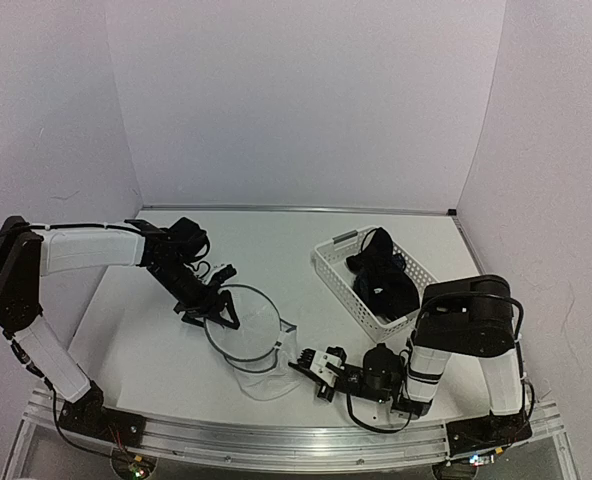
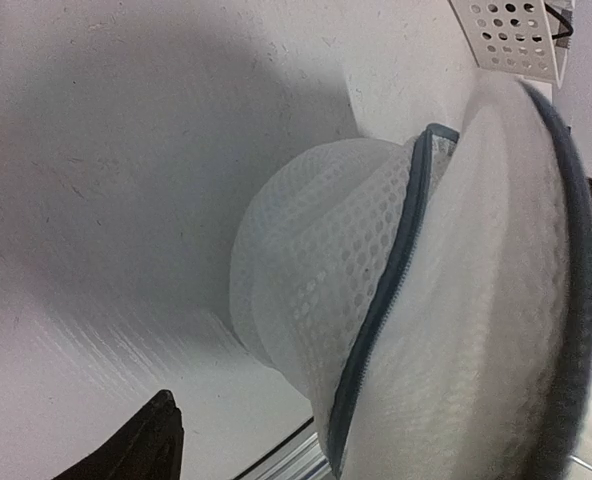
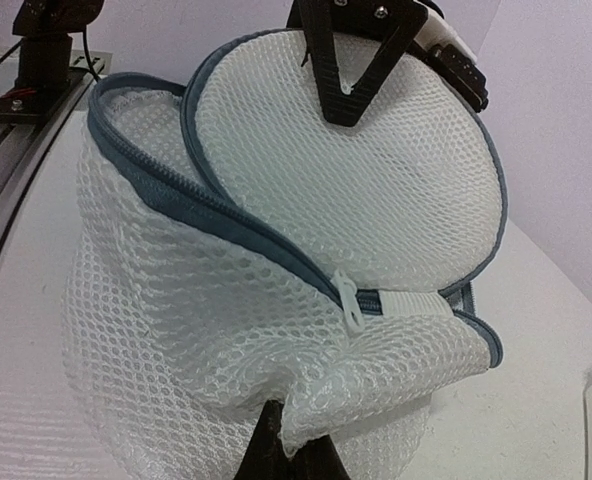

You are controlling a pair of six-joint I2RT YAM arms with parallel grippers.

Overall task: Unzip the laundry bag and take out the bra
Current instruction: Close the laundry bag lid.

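The work looks almost finished, so the step in hand is, I think, to let the laundry bag (image 3: 226,330) go cleanly. The left fingers (image 1: 212,315) stand apart at the rim of the lid (image 3: 376,190). They should lift straight away from it, so that no tip catches the mesh. The right fingers (image 3: 289,450) are closed on a fold of the bag's wall, low at its side. They should open only after that, and draw back without dragging the bag over the bench (image 1: 136,340).

The bag sits between the two pairs of fingers. It is white translucent mesh with a grey-blue zipper (image 3: 226,225), open along much of the rim, and the lid stands up. I see nothing dark inside. The bra (image 1: 381,275), dark and crumpled, lies in the white basket (image 1: 341,290), well apart from the left fingers and beyond the right ones.
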